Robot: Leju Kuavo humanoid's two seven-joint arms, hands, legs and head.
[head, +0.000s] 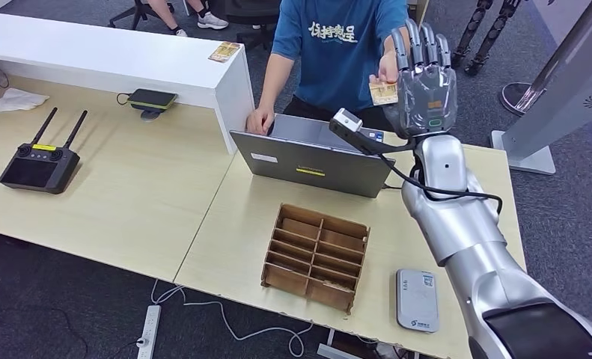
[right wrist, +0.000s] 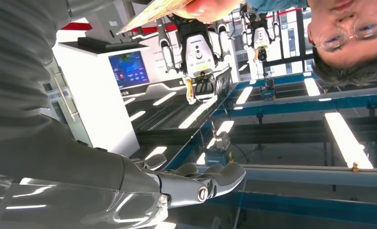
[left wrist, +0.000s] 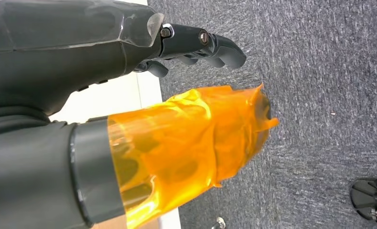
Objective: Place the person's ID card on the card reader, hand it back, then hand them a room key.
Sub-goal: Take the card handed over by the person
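Observation:
My right hand (head: 426, 75) is raised upright in front of a person in a blue shirt (head: 337, 45), with its fingers (right wrist: 200, 183) stretched out straight. The person's hand (head: 388, 69) holds a yellowish ID card (head: 383, 92) at the thumb side of my palm. The card (right wrist: 153, 12) shows edge-on in the right wrist view, pinched by the person's fingers, and I see no finger of mine closed on it. A grey card reader (head: 417, 299) lies on the table's front right. My left hand (left wrist: 196, 45) hangs over grey carpet, fingers loosely extended, holding nothing.
A wooden compartment box (head: 316, 256) sits mid-table in front of an open laptop (head: 311, 153). Another card (head: 224, 51) lies on the white counter (head: 128, 63). A black remote controller (head: 40, 164) and a dark device (head: 152, 99) rest on the left table.

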